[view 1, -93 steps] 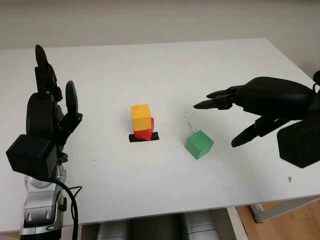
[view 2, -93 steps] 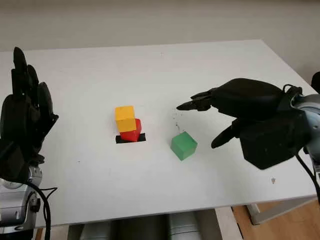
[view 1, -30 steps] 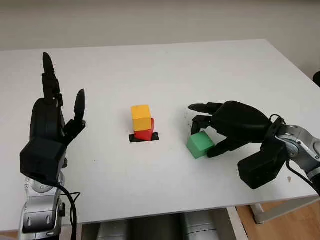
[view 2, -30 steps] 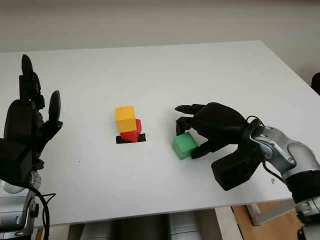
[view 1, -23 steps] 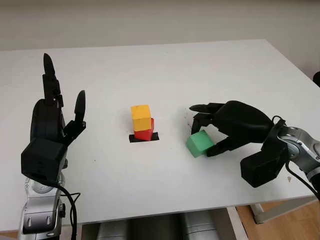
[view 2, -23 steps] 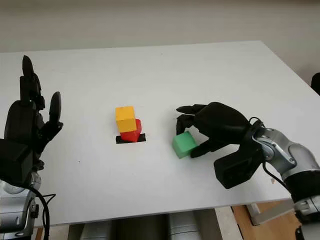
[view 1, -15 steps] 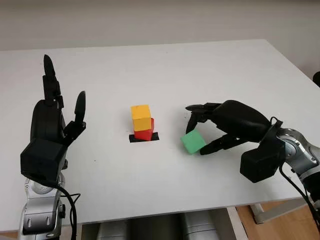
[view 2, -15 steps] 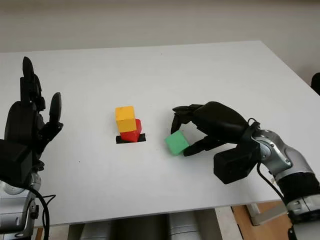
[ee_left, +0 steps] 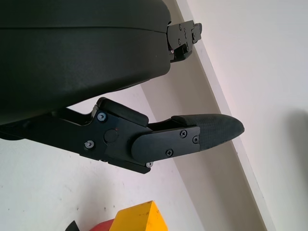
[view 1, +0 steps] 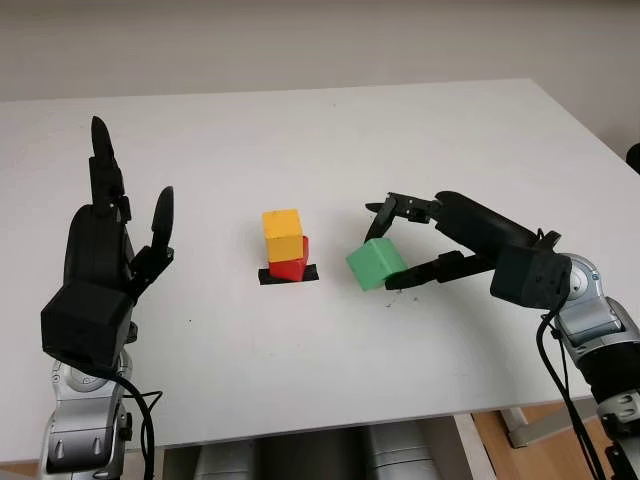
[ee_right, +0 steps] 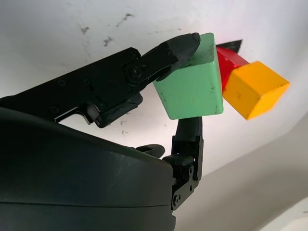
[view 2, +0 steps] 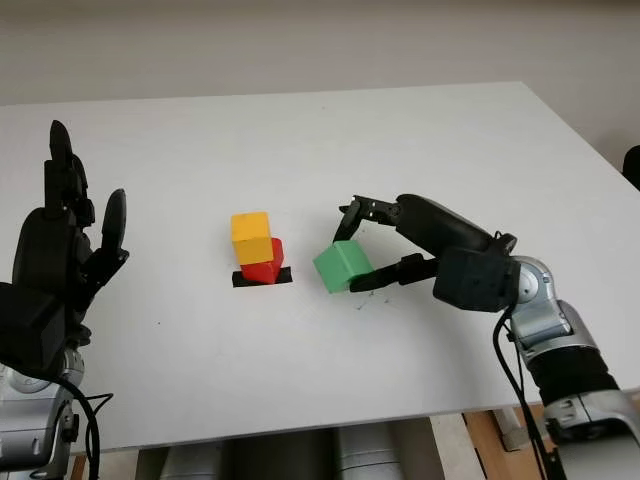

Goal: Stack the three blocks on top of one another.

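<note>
The green block (view 1: 375,265), a plain cube with no long axis, hangs tilted above the table (view 1: 420,130), pinched by the right hand (view 1: 400,248), at 3 o'clock of the yellow block (view 1: 282,234) atop the red block (view 1: 291,264). The left hand (view 1: 100,255) is open at 9 o'clock.

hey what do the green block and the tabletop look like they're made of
The green block, held in the right hand, looks like painted wood: matte, crisp edges, small dark scuffs; dense plastic is possible. The table looks like white laminate: smooth, even, faint dark marks.
</note>
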